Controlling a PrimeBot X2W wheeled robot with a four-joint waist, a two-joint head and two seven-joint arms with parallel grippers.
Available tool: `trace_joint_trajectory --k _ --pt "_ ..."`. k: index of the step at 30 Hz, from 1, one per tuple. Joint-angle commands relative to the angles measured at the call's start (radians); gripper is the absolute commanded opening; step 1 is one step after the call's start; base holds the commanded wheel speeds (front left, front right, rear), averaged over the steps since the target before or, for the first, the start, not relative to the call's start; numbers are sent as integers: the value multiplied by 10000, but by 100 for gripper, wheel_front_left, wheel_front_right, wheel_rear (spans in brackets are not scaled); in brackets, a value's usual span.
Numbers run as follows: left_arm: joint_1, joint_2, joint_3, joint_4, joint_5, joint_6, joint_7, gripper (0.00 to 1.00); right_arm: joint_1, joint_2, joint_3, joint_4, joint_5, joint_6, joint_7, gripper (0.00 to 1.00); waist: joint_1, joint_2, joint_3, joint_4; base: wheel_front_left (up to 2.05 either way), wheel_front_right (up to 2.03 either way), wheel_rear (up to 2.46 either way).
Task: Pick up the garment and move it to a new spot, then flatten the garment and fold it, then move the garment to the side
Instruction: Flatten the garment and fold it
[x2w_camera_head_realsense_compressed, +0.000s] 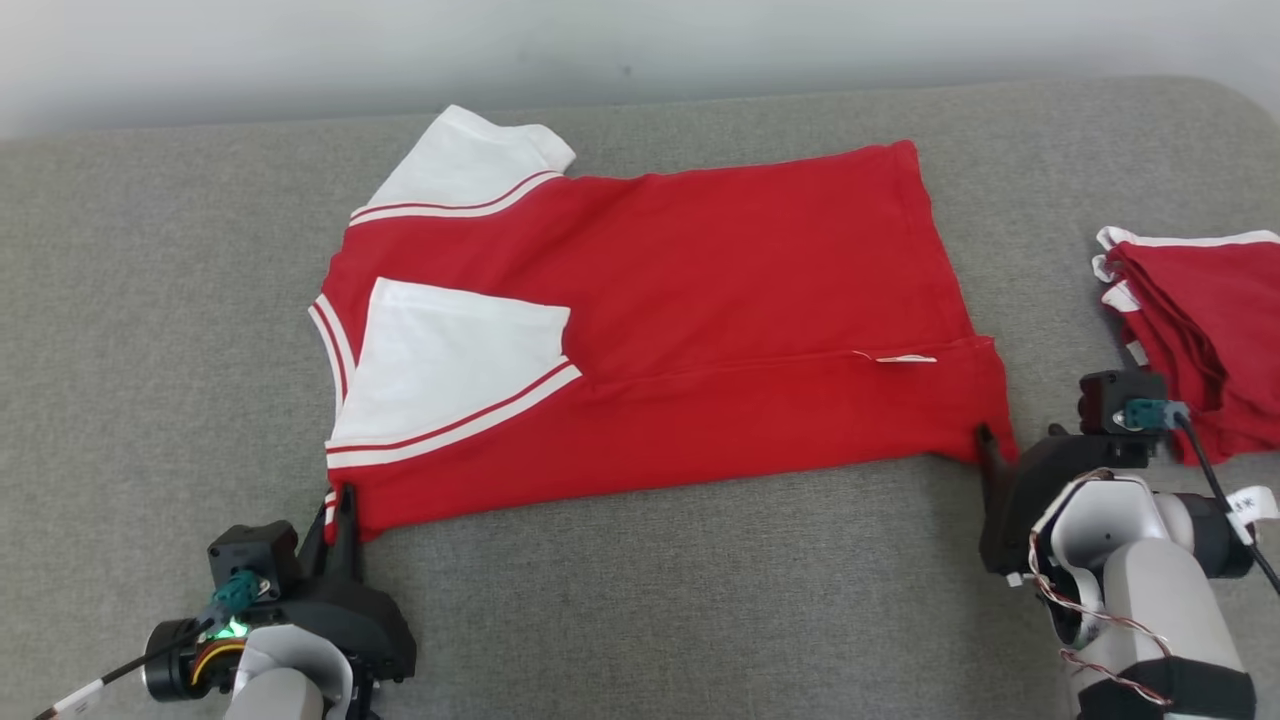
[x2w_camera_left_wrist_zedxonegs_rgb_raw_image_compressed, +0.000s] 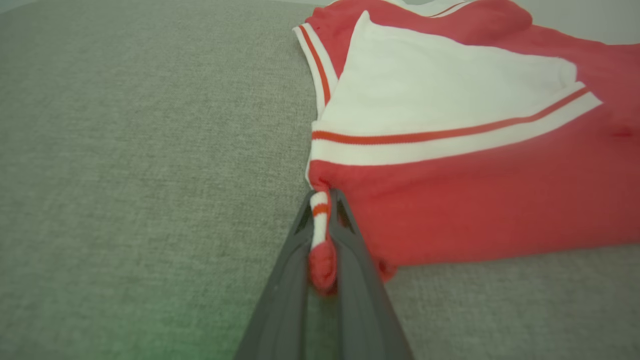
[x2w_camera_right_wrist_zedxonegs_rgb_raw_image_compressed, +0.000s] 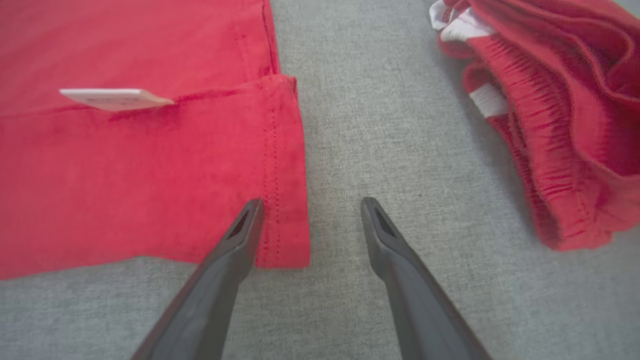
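1. The red T-shirt (x2w_camera_head_realsense_compressed: 650, 300) lies flat in the middle of the grey upholstered surface (x2w_camera_head_realsense_compressed: 150, 350), with the neck to the left and the hem to the right.
2. Its near long edge is folded up over the body, and the near white sleeve (x2w_camera_head_realsense_compressed: 450, 360) is lying on top of the red. The far sleeve (x2w_camera_head_realsense_compressed: 460, 160) sticks out at the far left.
3. My left gripper (x2w_camera_left_wrist_zedxonegs_rgb_raw_image_compressed: 324, 195) is clamped on the shirt's near-left corner. On the wrist cam I can see a bunched bit of red cloth and striped trim squeezed between the two fingers.
4. My right gripper (x2w_camera_right_wrist_zedxonegs_rgb_raw_image_compressed: 312, 201) sits at the near-right hem corner with the jaws wide apart, gripping nothing. One finger is over the hem stitching and the other is over bare grey fabric just beside the shirt. I can't tell if either one actually touches down.
5. A small white label (x2w_camera_right_wrist_zedxonegs_rgb_raw_image_compressed: 115, 98) pokes out along the fold line near the hem.
6. Off to the right there's a pile of folded red garments (x2w_camera_head_realsense_compressed: 1200, 310) with white trim, lying apart from the shirt.
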Motion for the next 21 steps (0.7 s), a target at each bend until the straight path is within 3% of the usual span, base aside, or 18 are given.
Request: trace_joint_trajectory --k 1,3,4,5,7,13,21 --pt "10 -42 -68 191 65 -24 84 0 -137 28 72 227 94 -20 56 100 0 0 57 101 0 0 0" --pt "-50 -73 -145 238 72 -47 50 0 -277 26 207 688 193 -20 202 100 0 0 59 172 0 0 0" --pt "-72 -92 -171 265 78 -58 5 0 -300 32 296 894 233 -19 246 95 0 0 50 198 0 0 0" --pt "-83 -100 -187 293 68 -80 -23 0 -315 43 330 1064 240 -19 282 45 0 0 33 223 0 0 0" --pt "-72 -106 -224 341 61 -133 -61 0 -261 53 437 1295 186 -17 352 0 0 0 -31 260 0 0 0" --pt "332 52 -326 351 -40 -427 -254 0 196 23 369 906 153 -8 149 0 0 0 -521 202 0 0 0" --pt "1607 519 -167 -635 -553 -910 -17 0 1646 -2 270 -930 692 -11 544 0 0 0 -1376 -59 0 0 0"
